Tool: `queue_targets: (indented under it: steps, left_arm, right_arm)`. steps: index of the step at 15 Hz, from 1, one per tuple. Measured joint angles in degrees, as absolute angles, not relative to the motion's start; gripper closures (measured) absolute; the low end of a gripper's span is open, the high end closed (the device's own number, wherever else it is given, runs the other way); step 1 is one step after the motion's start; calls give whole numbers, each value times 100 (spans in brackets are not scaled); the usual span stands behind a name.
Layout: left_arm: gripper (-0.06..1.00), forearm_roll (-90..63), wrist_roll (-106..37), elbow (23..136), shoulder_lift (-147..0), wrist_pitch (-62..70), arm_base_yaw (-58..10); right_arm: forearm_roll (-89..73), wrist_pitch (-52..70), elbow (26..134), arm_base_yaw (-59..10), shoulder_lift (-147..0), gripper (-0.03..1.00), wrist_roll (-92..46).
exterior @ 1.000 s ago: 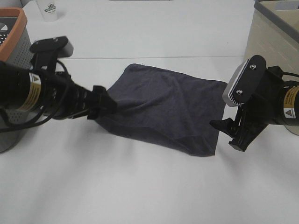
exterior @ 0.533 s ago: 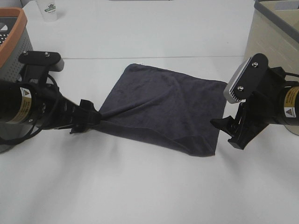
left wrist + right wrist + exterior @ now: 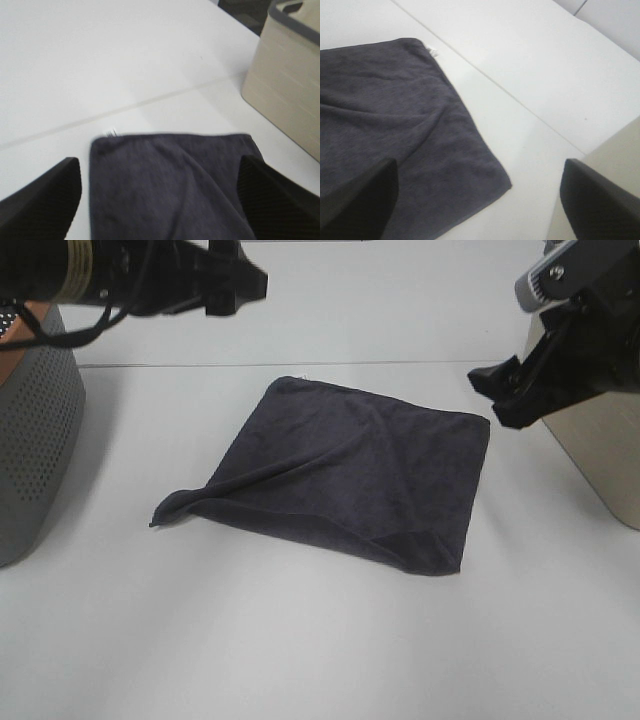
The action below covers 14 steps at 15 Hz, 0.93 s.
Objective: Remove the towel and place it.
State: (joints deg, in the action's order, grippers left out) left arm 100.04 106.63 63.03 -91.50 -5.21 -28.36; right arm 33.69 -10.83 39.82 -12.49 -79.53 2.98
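I see the towel (image 3: 340,475) flat on the table (image 3: 300,640), below and between my two raised, wide-apart jaws.

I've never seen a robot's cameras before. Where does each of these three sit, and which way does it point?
Exterior high: mounted above, looking down on the white table, the towel, both arms and open grippers, left and right.
Left wrist: on the left arm, facing the towel; both dark fingertips show.
Right wrist: on the right arm, facing the towel; fingertips show.
Shared: all see the towel; each shows the beige bin.
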Motion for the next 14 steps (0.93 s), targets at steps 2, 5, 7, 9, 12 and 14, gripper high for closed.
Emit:
queue_targets:
  steps: [2, 5, 7, 9, 12, 14]
  left_arm:
    - [18, 9987, 9803, 6990, -9150, 298, -2750]
    - [19, 8755, 8159, 7695, -9150, 613, -2189]
    - [19, 6910, 5976, 8113, -9150, 1484, -1908]
    - [19, 4601, 2974, 8720, -9190, 2905, -1730]
    - [19, 1954, 659, 9614, -9419, 4354, -1192]
    - [19, 957, 178, 10136, -9511, 5008, -716]
  right_arm:
    - [3140, 178, 4882, -1249, -7907, 12, 304]
    - [3054, 1398, 6010, -1249, -7907, 12, 304]
    - [3042, 2080, 6704, -1249, -7907, 12, 304]
    - [3042, 2441, 7214, -1249, -7935, 13, 315]
    - [2911, 2888, 7764, -1249, -8125, 13, 647]
    - [2578, 3598, 8308, -1238, -8314, 13, 756]
